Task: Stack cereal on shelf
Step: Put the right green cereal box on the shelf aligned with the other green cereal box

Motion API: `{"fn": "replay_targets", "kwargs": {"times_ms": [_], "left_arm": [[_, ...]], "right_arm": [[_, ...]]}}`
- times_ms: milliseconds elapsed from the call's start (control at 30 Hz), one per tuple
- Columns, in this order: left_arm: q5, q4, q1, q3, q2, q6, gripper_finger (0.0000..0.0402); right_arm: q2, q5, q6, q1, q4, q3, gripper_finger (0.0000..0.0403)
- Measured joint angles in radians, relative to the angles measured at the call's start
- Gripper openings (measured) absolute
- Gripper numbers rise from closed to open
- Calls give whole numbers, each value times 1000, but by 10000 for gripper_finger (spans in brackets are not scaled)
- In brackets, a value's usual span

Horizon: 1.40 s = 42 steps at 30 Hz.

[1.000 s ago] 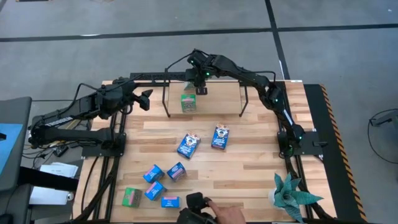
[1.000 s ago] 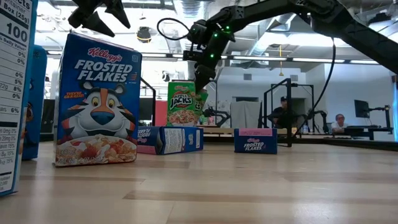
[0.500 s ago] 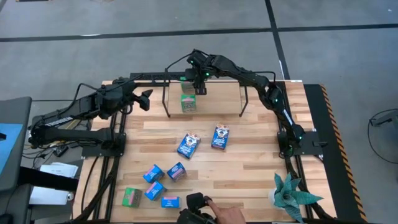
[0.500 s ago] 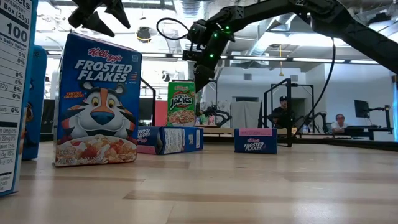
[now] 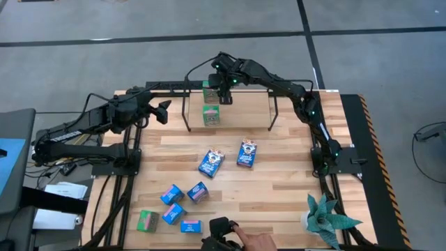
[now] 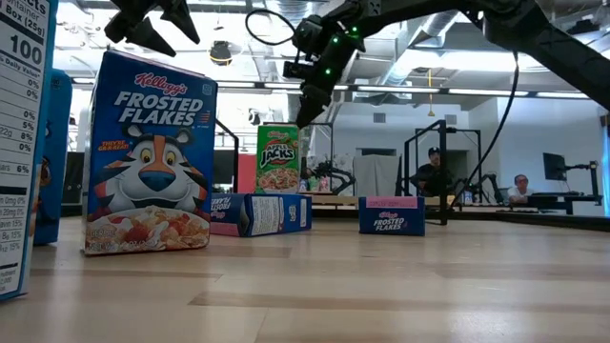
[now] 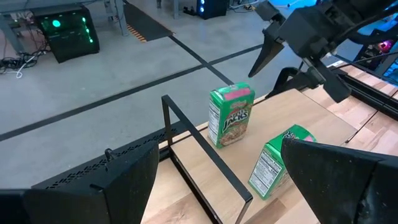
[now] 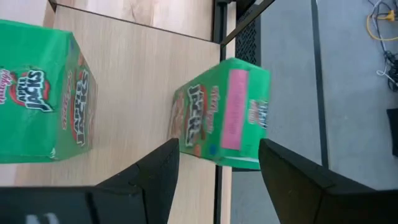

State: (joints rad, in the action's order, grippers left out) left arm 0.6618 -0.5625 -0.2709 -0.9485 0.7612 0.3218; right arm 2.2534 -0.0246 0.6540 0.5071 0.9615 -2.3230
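Near table edge: a person's hand [image 5: 254, 242] and a potted plant [image 5: 326, 217]. Next, small boxes lie loose on the wooden table [image 5: 279, 188]: a green and light blue cluster [image 5: 173, 206], then two dark blue boxes [image 5: 227, 157]. Farther back, the shelf [image 5: 244, 104] holds two green cereal boxes [image 5: 211, 115], upright, pink-topped. Right gripper [image 5: 224, 99] hangs just above them, fingers spread, empty. Left gripper [image 5: 163, 111] waits off the shelf's left end, fingers apart.
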Motion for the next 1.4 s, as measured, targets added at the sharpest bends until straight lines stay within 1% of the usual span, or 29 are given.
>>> {"fn": "replay_targets", "kwargs": {"times_ms": [333,500,567,633,733,800,867,900,933,1000,1067,1133,1233,1300,1400], "left_arm": [[6,0,0,0,0,9,328],[7,0,0,0,4,13,328],[10,-1,0,0,9,14,328],[23,2,0,0,20,20,328],[27,1,0,0,40,40,328],[26,6,0,0,52,50,328],[27,8,0,0,63,67,328],[27,11,0,0,69,75,328],[30,10,0,0,73,79,328],[33,12,0,0,78,85,328],[36,22,0,0,85,89,328],[40,25,0,0,91,93,328],[45,36,0,0,97,103,328],[53,40,0,0,98,111,328],[58,37,0,0,104,120,328]], "right_arm": [[-12,7,-3,-18,11,-19,246],[-108,102,4,-8,-99,-29,235],[-126,114,-7,19,-157,-30,218],[-125,111,-25,49,-202,-28,190],[-110,133,-80,104,-228,-27,131],[-91,188,-128,134,-237,-28,88],[-72,279,-169,160,-214,-21,47],[-56,307,-177,162,-249,-21,27],[-48,332,-184,163,-254,-21,16],[-38,367,-194,176,-226,-17,13],[-15,369,-178,170,-255,-22,23],[-4,368,-176,181,-230,-18,28],[30,366,-141,174,-257,-18,20],[44,368,-133,180,-231,-14,11],[67,374,-136,189,-247,-16,7]]}}
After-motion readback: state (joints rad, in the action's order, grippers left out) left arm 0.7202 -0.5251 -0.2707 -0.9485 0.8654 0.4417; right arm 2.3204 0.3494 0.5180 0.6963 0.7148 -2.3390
